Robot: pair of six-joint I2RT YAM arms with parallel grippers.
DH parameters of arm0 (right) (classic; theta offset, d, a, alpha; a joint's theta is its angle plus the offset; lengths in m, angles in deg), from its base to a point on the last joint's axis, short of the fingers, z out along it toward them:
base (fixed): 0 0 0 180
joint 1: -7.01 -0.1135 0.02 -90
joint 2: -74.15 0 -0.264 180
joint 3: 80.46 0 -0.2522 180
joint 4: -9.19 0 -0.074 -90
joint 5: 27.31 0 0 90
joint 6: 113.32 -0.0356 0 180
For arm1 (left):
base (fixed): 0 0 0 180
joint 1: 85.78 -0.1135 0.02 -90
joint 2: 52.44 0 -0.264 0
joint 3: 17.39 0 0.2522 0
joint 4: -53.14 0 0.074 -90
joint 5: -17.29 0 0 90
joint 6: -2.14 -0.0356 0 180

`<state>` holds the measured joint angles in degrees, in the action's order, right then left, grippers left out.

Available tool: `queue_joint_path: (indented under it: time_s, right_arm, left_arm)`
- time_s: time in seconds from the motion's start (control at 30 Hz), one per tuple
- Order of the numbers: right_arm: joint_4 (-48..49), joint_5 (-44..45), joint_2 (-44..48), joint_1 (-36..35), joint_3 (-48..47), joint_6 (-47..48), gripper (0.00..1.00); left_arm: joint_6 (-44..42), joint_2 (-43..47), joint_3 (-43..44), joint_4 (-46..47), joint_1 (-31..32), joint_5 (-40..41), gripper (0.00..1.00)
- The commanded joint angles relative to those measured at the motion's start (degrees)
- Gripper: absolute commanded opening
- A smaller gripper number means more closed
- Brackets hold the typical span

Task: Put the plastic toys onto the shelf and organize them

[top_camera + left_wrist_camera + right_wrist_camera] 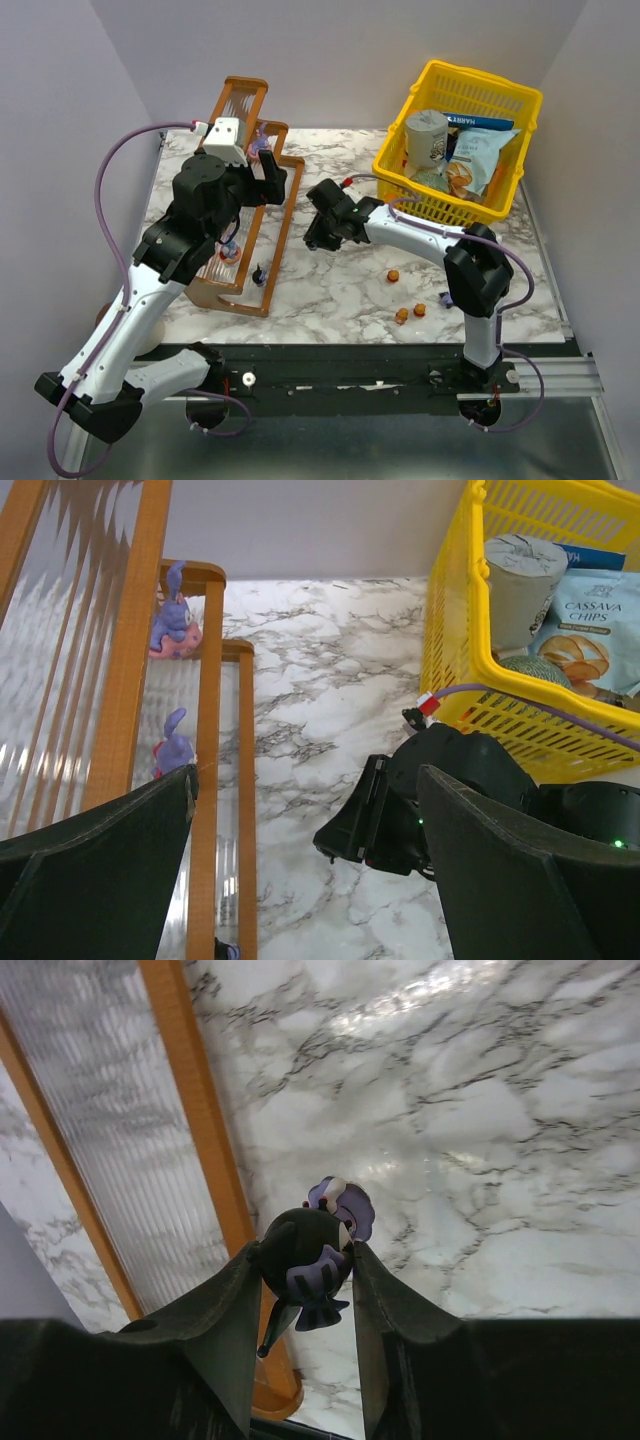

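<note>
Three orange toys (393, 276) lie on the marble table (330, 290), right of the shelf (240, 302). Left wrist: the left gripper (305, 790) gapes empty, and two purple figurines (175, 630) stand on the shelf. Right wrist: the right gripper (305, 1260) clamps a navy figurine (300, 1245) just beside the shelf.

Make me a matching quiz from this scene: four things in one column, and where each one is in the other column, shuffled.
Things
1. dark navy plastic figurine
2. purple rabbit-eared plastic figurine
3. small round orange plastic toy
4. pale blue cassava chips packet

Places
A. inside the yellow plastic mesh basket
B. gripped in the right pincer
C. on the wooden-framed stepped shelf
D. loose on the marble table

Pairs: 1-B, 2-C, 3-D, 4-A
</note>
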<state>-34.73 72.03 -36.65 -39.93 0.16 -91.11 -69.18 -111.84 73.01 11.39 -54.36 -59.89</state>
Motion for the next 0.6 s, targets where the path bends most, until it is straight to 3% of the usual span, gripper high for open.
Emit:
queue_joint_path:
  time_s: [0.0, 0.27, 0.57]
  right_arm:
    - [1.41, 4.10, 0.50, -0.79, -4.99, 7.68, 0.07]
    - [-0.43, 13.85, 7.52, -0.79, -0.33, 5.47, 0.06]
    - [-0.52, 15.97, 12.72, -1.32, 0.45, 7.67, 0.05]
  left_arm:
    - [-0.13, 1.39, 0.44, -1.89, -0.75, -0.25, 0.99]
    - [-0.40, 1.48, 0.18, -1.63, -1.01, -0.87, 0.99]
    - [-0.05, 1.91, -0.35, -1.63, -1.18, -1.04, 0.99]
